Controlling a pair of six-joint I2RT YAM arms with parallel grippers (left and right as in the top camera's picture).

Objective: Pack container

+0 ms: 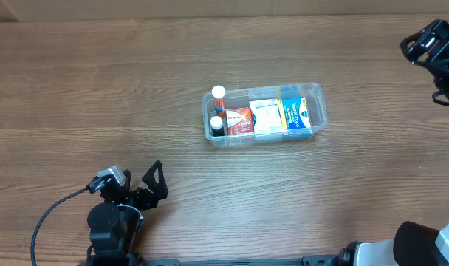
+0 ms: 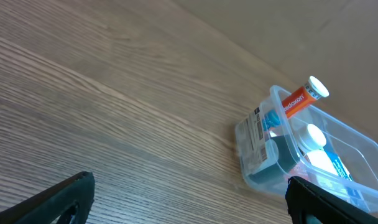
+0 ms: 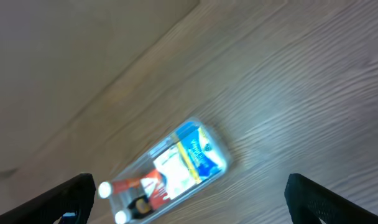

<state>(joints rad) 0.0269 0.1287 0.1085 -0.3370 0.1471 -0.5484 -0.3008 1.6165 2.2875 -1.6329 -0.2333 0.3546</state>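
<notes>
While the wooden table [image 1: 99, 89] spreads well beyond it on every side, we see the container [image 1: 324, 111] sitting near the middle, well apart from both grippers. Our left gripper [image 2: 190, 180] is by the near edge, fingers spread wide, gripping nothing; the right gripper [image 3: 190, 180], at the far right corner, gapes equally wide and bare. Inside the container lie a blue box [image 1: 296, 114], a white box [image 1: 266, 117], a red box [image 1: 238, 120] and a white-capped tube [image 1: 219, 94]

At the lower left of the overhead view, the left claw [image 1: 133, 182] is seen in matte black, topped by a small grey-white block [image 1: 112, 176] and trailed by a black cable [image 1: 47, 216]. The right claw [image 1: 430, 41], upper right, is black too; a white rounded housing [image 1: 424, 240] is shown lower right.
</notes>
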